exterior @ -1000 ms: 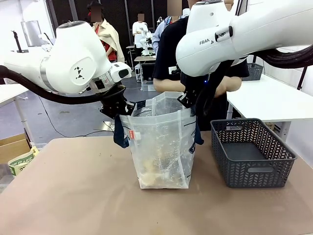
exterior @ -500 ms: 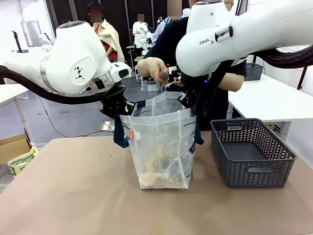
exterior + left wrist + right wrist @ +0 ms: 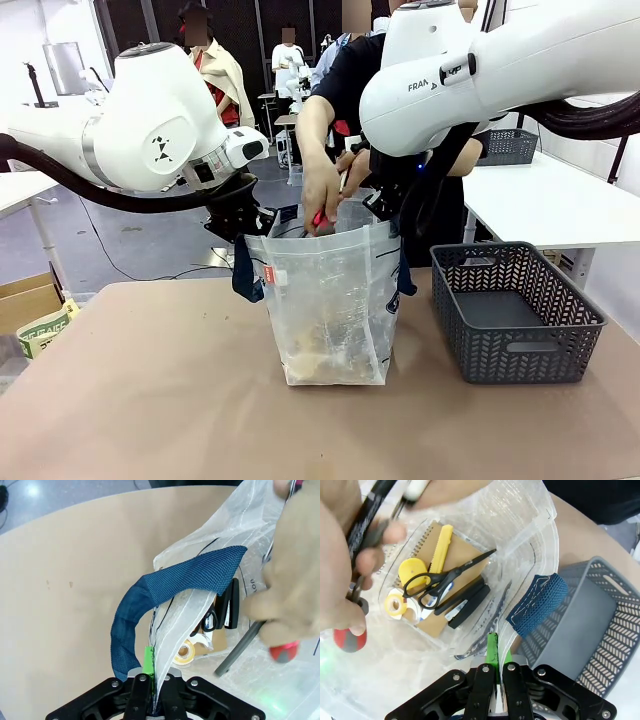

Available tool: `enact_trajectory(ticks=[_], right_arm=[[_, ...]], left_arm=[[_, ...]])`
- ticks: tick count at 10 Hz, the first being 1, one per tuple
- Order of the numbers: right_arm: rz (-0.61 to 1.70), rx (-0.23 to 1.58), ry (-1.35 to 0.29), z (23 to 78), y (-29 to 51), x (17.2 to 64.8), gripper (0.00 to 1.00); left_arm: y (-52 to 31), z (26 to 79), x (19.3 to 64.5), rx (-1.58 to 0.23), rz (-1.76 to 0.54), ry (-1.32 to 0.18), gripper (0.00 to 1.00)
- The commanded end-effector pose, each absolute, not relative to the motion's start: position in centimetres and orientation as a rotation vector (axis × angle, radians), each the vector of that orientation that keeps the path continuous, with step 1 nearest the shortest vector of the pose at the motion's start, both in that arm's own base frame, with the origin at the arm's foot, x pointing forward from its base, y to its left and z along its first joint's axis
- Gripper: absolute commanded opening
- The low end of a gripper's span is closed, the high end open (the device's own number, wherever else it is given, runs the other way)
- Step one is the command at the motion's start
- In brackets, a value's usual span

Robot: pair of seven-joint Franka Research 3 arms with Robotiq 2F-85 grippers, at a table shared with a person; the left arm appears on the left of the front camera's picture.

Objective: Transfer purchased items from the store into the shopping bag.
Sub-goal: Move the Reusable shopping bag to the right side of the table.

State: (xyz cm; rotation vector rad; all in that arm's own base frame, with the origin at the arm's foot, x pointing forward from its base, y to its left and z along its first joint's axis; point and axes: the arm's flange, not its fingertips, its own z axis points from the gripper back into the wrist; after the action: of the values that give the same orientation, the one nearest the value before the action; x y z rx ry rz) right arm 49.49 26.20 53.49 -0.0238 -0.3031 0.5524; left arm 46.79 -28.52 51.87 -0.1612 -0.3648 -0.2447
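The left gripper (image 3: 155, 680) and right gripper (image 3: 496, 672) clamp the rim of the upright translucent plastic shopping bag (image 3: 330, 300). A person's hand (image 3: 322, 190) grips a red-handled tool (image 3: 240, 652), its shaft slanting down inside.

Up at about one o'clock, the right arm (image 3: 470, 70) carries black capitals on its white casing that read "FRAN", the rest lost round the curve. At ten o'clock the left arm (image 3: 160, 125) bears a black angular emblem with no letters. Dark print on the clear wall of the shopping bag (image 3: 197, 625) runs sideways, too broken to read. A green-and-white packet (image 3: 40, 330), at eight o'clock off the desk (image 3: 150, 400), has lettering too small to make out.
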Motion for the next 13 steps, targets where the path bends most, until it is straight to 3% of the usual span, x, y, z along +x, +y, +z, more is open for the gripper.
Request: enact_trajectory(ticks=[1,13], right_arm=[[0.551,-0.024,-0.304,53.50,26.14,49.52,0.00],[0.551,-0.024,-0.304,53.50,26.14,49.52,0.00]], left_arm=[[-28.44,51.93,46.81,-0.161,-0.243,-0.366,0.00],[-28.44,51.93,46.81,-0.161,-0.243,-0.366,0.00]])
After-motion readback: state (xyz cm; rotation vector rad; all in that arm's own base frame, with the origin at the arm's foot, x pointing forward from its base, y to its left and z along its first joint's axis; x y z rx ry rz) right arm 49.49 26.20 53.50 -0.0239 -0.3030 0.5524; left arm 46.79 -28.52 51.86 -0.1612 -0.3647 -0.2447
